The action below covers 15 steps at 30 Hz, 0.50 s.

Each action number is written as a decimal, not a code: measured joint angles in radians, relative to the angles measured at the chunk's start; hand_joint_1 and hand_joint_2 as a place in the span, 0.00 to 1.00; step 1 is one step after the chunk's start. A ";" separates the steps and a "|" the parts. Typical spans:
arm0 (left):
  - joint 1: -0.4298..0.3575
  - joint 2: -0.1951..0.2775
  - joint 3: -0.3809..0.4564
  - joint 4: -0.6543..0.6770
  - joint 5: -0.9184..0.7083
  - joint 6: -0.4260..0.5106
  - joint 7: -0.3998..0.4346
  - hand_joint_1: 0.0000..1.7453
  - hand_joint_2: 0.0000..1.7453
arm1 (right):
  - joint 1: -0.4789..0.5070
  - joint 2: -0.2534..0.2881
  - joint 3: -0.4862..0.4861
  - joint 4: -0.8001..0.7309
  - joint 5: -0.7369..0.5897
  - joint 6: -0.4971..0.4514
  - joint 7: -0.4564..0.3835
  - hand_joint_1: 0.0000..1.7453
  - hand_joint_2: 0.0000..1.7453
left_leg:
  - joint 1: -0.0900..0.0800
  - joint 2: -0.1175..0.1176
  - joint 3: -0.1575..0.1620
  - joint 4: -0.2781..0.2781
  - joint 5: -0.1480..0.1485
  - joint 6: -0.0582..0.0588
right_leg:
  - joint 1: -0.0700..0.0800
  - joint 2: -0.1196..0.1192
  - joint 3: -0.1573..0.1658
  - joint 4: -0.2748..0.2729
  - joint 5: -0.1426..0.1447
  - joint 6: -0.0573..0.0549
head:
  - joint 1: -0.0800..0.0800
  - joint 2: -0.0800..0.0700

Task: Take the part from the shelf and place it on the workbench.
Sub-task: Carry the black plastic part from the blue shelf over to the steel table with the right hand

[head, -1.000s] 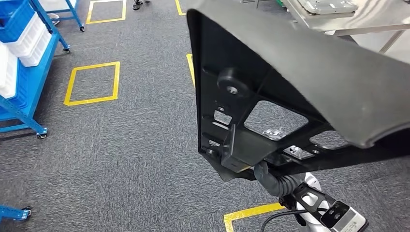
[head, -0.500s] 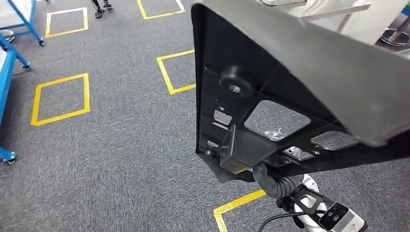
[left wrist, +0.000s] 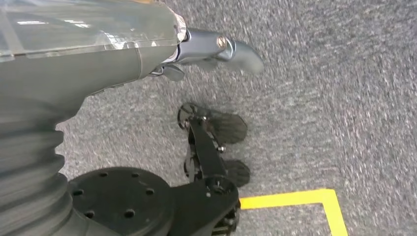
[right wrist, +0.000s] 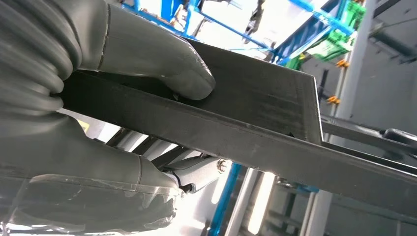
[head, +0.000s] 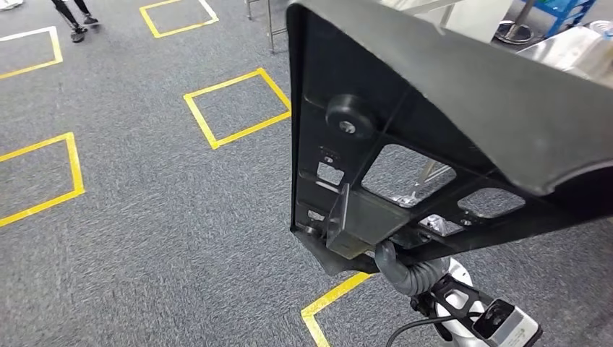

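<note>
A large black moulded part (head: 434, 108) with cut-outs and a round boss hangs in front of me, over the right half of the head view. My right hand (head: 402, 266) grips its lower edge from below. In the right wrist view the grey thumb (right wrist: 187, 73) presses on one face of the part (right wrist: 275, 108), and the fingers (right wrist: 196, 172) clamp the other face. My left hand (left wrist: 231, 49) hangs over the carpet, thumb out, with nothing in it.
Grey carpet with yellow taped squares (head: 238, 108) stretches ahead and to the left. A person's legs (head: 72, 14) stand at the far left. A metal table leg (head: 269, 29) and a shiny surface (head: 578, 50) lie beyond the part.
The whole view has swung: the blue shelf has slid out on the left and the yellow squares have shifted left. The part keeps its place in my right hand.
</note>
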 joint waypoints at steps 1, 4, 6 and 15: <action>-0.001 0.000 -0.001 0.000 0.000 0.001 0.001 0.00 1.00 | 0.004 0.000 0.001 0.000 0.000 0.000 0.000 1.00 1.00 | 0.001 0.011 0.000 -0.002 0.004 0.007 | -0.002 0.005 -0.003 -0.001 0.002 0.007 | 0.000 0.000; -0.003 -0.002 -0.002 0.000 0.000 0.001 0.000 0.00 1.00 | 0.006 0.001 0.004 -0.001 0.002 0.002 0.000 1.00 1.00 | 0.004 0.049 0.002 -0.015 0.016 0.027 | 0.003 -0.057 -0.041 0.076 -0.047 0.018 | 0.000 0.000; 0.000 -0.001 -0.001 0.000 0.001 0.002 -0.001 0.00 1.00 | 0.003 0.003 0.006 0.000 0.002 0.005 0.000 1.00 1.00 | -0.001 0.074 0.001 -0.015 0.016 0.033 | 0.005 -0.103 -0.101 0.209 -0.115 0.023 | 0.000 0.000; -0.003 0.000 -0.001 0.000 0.008 -0.003 0.003 0.00 1.00 | -0.021 0.005 0.013 0.012 0.004 0.002 0.000 1.00 1.00 | -0.020 0.169 0.008 -0.007 0.001 0.013 | 0.023 -0.188 0.027 -0.004 -0.027 -0.011 | 0.000 0.000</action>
